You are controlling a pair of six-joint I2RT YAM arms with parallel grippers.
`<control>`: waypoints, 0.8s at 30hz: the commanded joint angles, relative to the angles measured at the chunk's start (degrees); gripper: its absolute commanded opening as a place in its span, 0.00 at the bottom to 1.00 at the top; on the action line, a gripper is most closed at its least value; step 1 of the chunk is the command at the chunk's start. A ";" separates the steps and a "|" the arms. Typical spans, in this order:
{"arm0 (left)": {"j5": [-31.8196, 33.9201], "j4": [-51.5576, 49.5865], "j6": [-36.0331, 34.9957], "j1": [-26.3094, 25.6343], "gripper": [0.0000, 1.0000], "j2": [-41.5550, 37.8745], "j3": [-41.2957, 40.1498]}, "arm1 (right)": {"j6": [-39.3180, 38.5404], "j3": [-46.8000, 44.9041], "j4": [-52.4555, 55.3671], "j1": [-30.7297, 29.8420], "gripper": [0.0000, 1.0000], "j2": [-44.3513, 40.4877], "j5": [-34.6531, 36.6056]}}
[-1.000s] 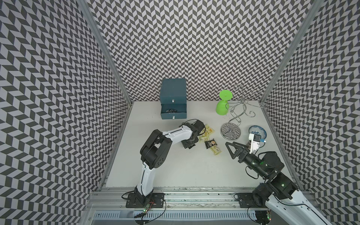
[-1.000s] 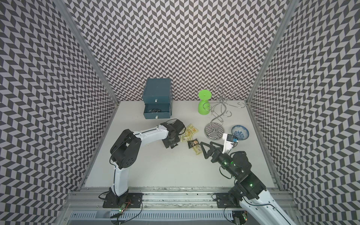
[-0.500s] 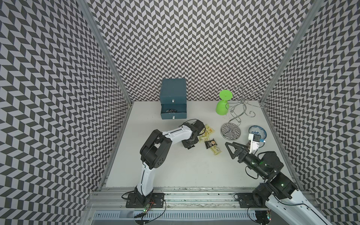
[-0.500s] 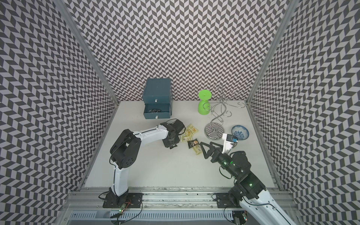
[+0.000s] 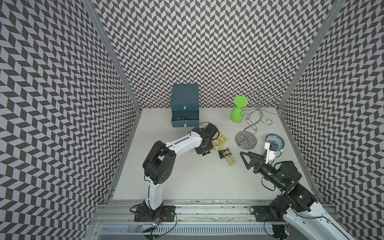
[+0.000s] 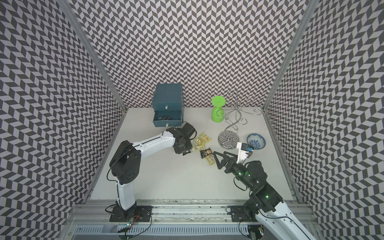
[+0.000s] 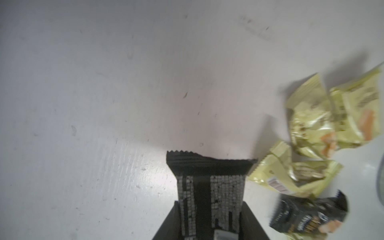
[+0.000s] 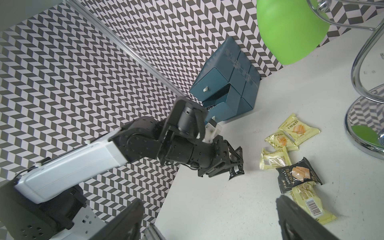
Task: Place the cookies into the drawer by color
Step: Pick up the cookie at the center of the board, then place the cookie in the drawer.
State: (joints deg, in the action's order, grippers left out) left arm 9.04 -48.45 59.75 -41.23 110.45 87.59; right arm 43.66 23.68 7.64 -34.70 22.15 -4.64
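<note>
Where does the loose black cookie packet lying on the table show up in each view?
In a top view: the loose black packet lies mid-table among the pale yellow packets.
In a top view: same spot.
Left wrist: blurred, beside the held black packet.
Right wrist: face up, overlapping a yellow packet.
Shared landmark: the yellow packets, in all four.

Walls [image 5: 207, 52] black-and-pale-grey chevron all round. Table [image 5: 187, 176] plain white, scuffed. Drawer chest [image 5: 184, 97] dark teal-blue, pale tabs. Cup [image 5: 238, 113] bright green. Bowl [image 5: 274, 139] blue-and-white patterned. Stand [image 5: 246, 141] chrome, base mirroring chevrons. Yellow packets [image 8: 299, 129] pale yellow, orange picture. Black packet [image 8: 297, 174] has the same orange picture. Speckled packet [image 7: 209, 182] black, white dotted print.
</note>
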 commanded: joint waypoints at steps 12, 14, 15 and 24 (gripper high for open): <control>5.29 -3.33 -9.82 11.68 0.42 -2.67 19.89 | -0.04 0.58 -1.75 -0.20 0.99 0.72 0.58; 4.41 -3.02 -9.93 14.10 0.42 -1.95 21.13 | 0.05 0.64 -1.71 -0.23 1.00 0.79 0.52; 3.73 -2.82 -9.93 15.17 0.42 -1.68 21.50 | 0.10 0.66 -1.75 -0.21 1.00 0.79 0.60; 0.56 0.36 -8.42 23.11 0.42 1.32 21.88 | -0.27 1.97 -0.37 -0.21 1.00 0.79 0.59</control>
State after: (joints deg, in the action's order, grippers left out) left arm 11.22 -49.36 51.27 -19.00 110.72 108.05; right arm 43.94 23.75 7.84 -34.70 23.31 -4.64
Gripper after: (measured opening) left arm 0.424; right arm 0.995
